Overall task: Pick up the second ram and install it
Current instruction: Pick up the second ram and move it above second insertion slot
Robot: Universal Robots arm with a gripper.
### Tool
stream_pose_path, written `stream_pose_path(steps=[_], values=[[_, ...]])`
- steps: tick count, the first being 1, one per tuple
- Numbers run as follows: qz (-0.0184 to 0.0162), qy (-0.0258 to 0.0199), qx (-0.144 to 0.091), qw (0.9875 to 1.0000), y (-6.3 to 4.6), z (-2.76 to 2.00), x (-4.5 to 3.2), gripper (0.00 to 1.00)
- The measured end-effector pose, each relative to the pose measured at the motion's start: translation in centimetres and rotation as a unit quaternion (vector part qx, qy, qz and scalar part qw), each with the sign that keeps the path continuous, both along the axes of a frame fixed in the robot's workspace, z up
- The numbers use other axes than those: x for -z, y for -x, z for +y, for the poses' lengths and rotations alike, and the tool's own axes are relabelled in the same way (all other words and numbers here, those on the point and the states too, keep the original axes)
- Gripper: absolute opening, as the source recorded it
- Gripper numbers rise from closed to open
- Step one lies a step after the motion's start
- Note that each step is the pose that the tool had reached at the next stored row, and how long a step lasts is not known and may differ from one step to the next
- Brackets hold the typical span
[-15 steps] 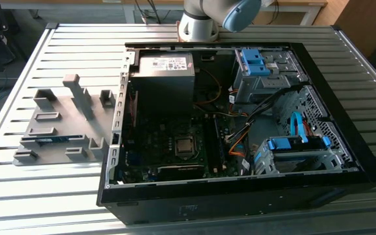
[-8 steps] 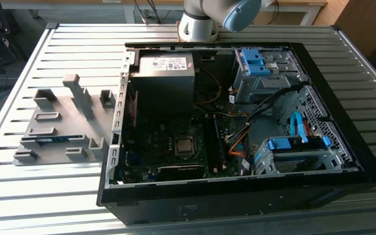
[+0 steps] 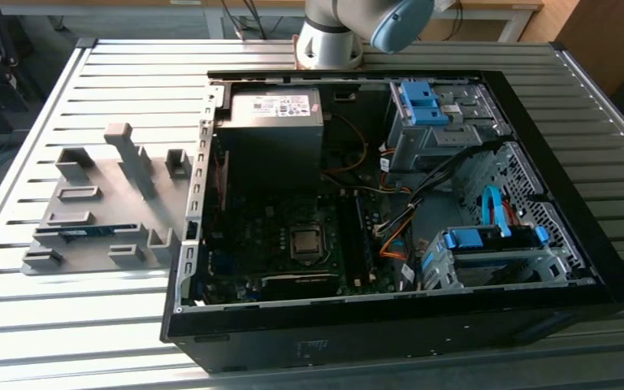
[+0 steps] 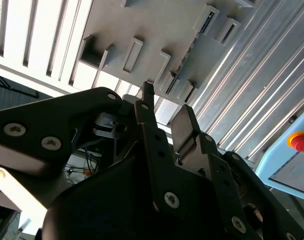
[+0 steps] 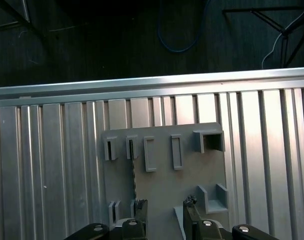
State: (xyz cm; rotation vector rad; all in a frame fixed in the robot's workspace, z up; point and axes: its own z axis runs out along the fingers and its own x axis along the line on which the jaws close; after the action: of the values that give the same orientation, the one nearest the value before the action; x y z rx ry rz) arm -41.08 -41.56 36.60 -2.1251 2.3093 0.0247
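Gripper (image 5: 164, 222) spread open and empty, above the grey tray (image 5: 162, 190). Second ram (image 5: 133, 177) stands on edge in slots near one tray side edge. Its long axis lines up with one finger, not centred in the gap.

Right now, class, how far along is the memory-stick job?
Done: nothing visible yet. The memory stick sits in the grey tray. In hand: the claw, open and empty, hovers over that tray. Left: lifting the stick and fitting it into the open computer.
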Motion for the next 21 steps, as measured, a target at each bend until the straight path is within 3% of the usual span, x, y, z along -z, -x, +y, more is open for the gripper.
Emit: stream_pose_path(steps=[21], values=[[-0.0153, 0.0000, -0.001, 0.9999, 0.01, -0.17, 0.85, 0.41]])
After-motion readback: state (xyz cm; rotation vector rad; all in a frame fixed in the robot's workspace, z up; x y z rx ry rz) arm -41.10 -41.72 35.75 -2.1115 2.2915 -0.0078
